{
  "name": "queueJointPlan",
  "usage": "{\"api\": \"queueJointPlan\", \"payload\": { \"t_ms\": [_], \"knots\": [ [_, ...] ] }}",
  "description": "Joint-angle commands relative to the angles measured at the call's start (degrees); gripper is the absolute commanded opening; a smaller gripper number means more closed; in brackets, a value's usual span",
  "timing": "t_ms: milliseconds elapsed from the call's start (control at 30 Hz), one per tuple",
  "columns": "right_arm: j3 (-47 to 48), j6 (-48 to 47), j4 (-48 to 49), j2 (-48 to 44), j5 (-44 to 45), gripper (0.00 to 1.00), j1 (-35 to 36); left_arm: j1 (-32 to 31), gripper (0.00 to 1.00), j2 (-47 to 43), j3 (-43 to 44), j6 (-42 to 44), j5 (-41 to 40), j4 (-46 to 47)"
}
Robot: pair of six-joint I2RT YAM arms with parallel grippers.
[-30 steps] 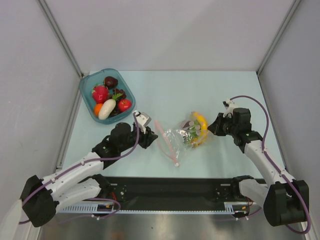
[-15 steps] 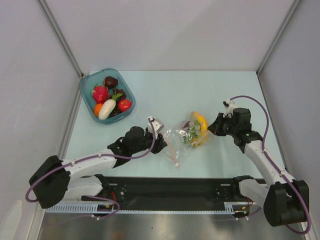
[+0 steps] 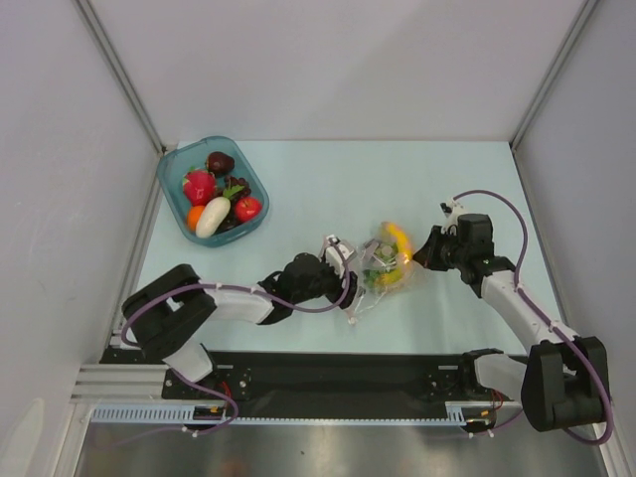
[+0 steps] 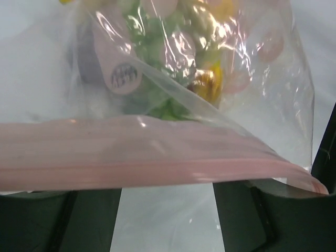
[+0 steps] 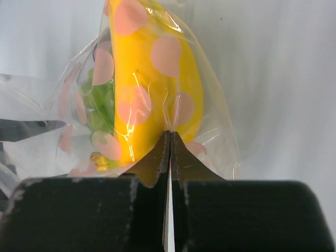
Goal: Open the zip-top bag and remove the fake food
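The zip-top bag (image 3: 373,276) lies crumpled mid-table between both arms. Inside it are fake food pieces: a yellow banana (image 3: 397,239) and green grapes (image 3: 379,270). My left gripper (image 3: 347,267) is at the bag's left end with its jaws wide apart. In the left wrist view the pinkish zip strip (image 4: 157,160) stretches across just beyond my open left gripper (image 4: 167,202), with bare table between the fingers (image 4: 47,220). My right gripper (image 3: 422,253) is shut on the bag's right edge. Its tips (image 5: 169,135) pinch a fold of plastic in front of the banana (image 5: 147,79) and grapes (image 5: 100,107).
A teal tray (image 3: 169,189) stands at the back left, holding more fake food: red pieces, a white oval (image 3: 212,217), an orange and a dark piece. Grey walls close in the table on three sides.
My left arm has reached rightward to the bag's zip end and its jaws have opened wider. The zip end has bunched up toward the food. The right arm has stayed put.
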Motion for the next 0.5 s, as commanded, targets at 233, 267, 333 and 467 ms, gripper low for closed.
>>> {"api": "queueJointPlan", "payload": {
  "t_ms": [233, 267, 333, 467],
  "knots": [
    [0.05, 0.57, 2.59, 2.72, 0.37, 0.0, 0.87, -1.17, 0.73, 6.24, 7.96, -0.37, 0.55, 8.05],
    [0.05, 0.31, 2.5, 2.64, 0.37, 0.0, 0.95, -1.17, 0.74, 6.42, 8.05, -0.54, 1.34, 8.22],
    [0.05, 0.4, 2.76, 2.81, 0.37, 0.0, 0.95, -1.26, 0.74, 6.95, 8.31, -0.72, 2.31, 8.84],
    [0.05, 0.66, 3.2, 3.51, -0.07, 0.0, 1.13, -1.87, 0.74, 8.09, 8.92, -1.25, 3.54, 10.6]
  ]
}}
